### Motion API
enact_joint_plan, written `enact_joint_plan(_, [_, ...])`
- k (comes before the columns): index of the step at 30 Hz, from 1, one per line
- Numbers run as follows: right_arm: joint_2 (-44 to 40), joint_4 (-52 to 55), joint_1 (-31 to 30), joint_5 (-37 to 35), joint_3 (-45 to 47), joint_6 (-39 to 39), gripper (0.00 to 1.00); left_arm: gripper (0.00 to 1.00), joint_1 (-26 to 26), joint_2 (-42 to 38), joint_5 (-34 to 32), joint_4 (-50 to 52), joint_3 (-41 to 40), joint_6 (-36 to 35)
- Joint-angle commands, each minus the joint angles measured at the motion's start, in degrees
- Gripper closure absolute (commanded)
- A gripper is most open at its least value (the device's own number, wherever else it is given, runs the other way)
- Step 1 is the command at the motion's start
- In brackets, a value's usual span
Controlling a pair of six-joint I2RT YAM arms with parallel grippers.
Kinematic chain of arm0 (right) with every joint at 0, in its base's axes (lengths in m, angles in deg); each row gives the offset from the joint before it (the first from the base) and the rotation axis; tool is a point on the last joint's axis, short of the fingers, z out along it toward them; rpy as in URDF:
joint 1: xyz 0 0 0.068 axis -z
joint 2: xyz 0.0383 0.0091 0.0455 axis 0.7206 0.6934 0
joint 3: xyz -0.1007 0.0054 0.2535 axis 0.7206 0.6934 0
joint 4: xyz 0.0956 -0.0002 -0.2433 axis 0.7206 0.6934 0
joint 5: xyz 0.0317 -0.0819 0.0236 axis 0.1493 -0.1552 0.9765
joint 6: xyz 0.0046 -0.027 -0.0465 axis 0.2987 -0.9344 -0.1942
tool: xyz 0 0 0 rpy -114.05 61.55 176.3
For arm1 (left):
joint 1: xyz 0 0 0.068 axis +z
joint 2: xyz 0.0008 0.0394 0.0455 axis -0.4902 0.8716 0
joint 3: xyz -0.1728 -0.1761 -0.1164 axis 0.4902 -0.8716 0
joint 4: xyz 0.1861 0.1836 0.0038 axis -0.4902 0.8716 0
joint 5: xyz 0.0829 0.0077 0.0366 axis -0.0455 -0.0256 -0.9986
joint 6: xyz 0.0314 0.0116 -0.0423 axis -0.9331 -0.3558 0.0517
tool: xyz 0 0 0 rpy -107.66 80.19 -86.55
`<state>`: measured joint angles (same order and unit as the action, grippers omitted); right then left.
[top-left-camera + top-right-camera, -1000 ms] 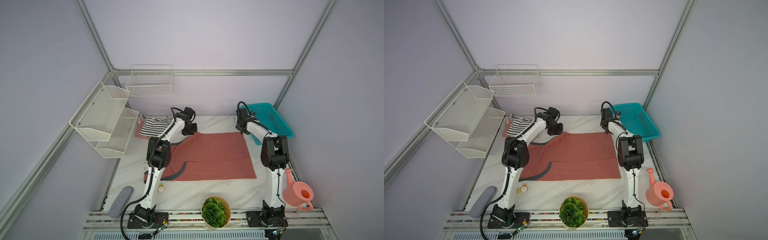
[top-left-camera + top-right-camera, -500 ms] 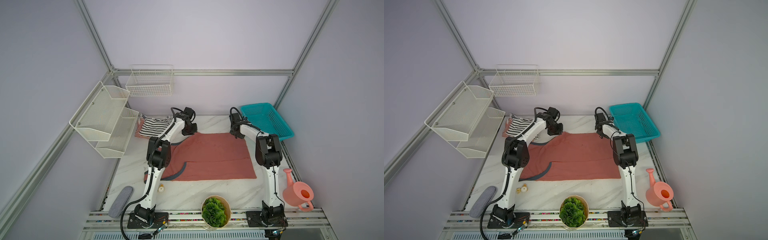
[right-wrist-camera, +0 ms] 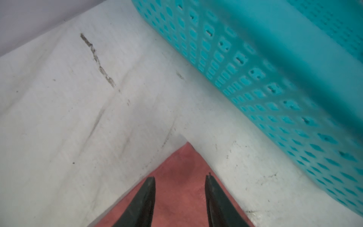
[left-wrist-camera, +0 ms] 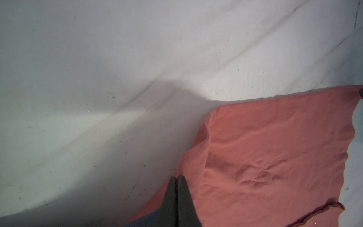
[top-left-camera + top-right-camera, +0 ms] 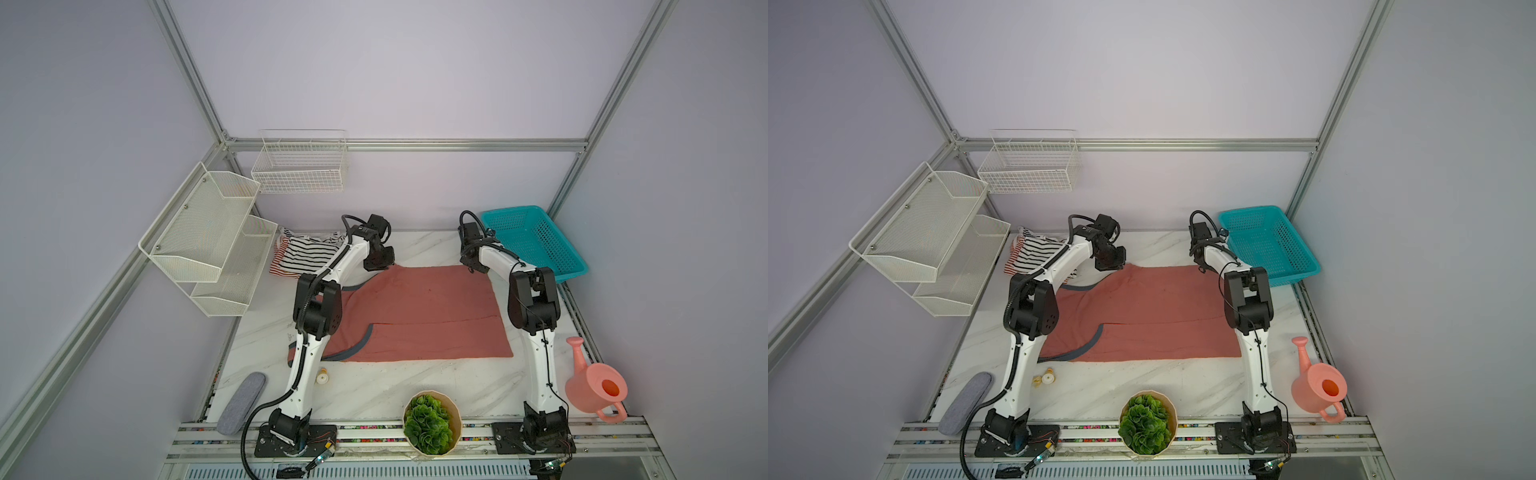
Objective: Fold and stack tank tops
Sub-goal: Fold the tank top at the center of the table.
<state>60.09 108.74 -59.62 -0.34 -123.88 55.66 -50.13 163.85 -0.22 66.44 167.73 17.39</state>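
Dusty-red cloth first: the dusty-red tank top lies spread flat at the middle of the desk. In both top views its long axis runs from 9 to 3 o'clock. The navy-trimmed neck and armholes point to 9 and the straight hem to 3.

At its 11 o'clock corner the left claw is pressed together, pinching the cloth edge, which rises slightly toward it. At the 1 o'clock hem corner the right claw stands spread, one finger either side of the corner tip and nothing gripped yet.

My main worry is an uneven lift. If the right claw closes too far out, it may catch only the tip or one layer. The far edge would then come up lopsided, and the fold would skew off the 9-to-3 line. A pull from the left alone would drag the whole top toward 9 and wrinkle it.

The teal basket sits just beside the right claw at 2 o'clock, so a wide swing could knock it. The striped tank tops are heaped at 10 o'clock, close to the left arm, which could snag them.
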Motion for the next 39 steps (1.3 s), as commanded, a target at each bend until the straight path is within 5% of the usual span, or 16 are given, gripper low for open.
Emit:
enact_joint_plan(1, [1.92,1.86,0.23,-1.71,-0.81,-0.51,0.54,1.0,-0.4,-2.2,-0.16,0.16,-1.79,-1.21])
enact_joint_plan(12, [3.97,2.64,1.04,-1.8,-1.22,-0.58,0.59,1.0,-0.49,-2.08,-0.17,0.16,-2.27,-1.25])
enact_joint_plan(24, [0.86,2.99,1.04,-3.2,-0.61,-1.12,1.0,1.0,-0.5,-2.94,-1.01,0.42,-2.35,-2.09])
enact_joint_plan(39, [-11.02,-2.14,0.83,-4.66,9.8,-2.33,1.0,1.0,-1.06,-5.49,-3.31,0.67,-3.04,-4.44])
